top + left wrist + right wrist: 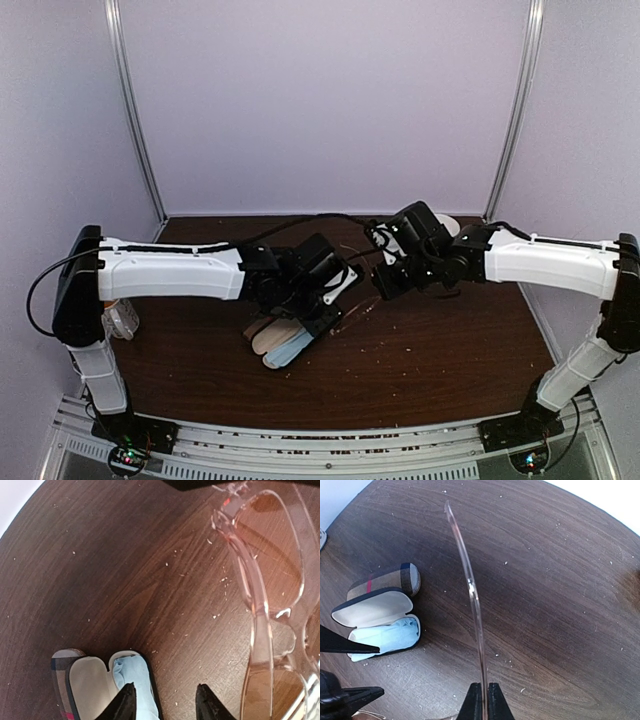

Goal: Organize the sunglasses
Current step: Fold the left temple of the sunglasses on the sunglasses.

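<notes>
One pair of sunglasses has a clear pinkish frame and brown-tinted lenses and fills the right of the left wrist view. My right gripper is shut on its thin temple arm, which sticks out over the dark table. My left gripper is open and empty, above the table between the sunglasses and an open glasses case. The case has a plaid shell, pale lining and a blue cloth. In the top view both grippers, left and right, meet at mid-table. A second pair does not clearly show.
The open case lies near the front of the table, just under the left gripper. A clear object sits at the left edge by the left arm. A white thing lies at the back right. White crumbs dot the wood.
</notes>
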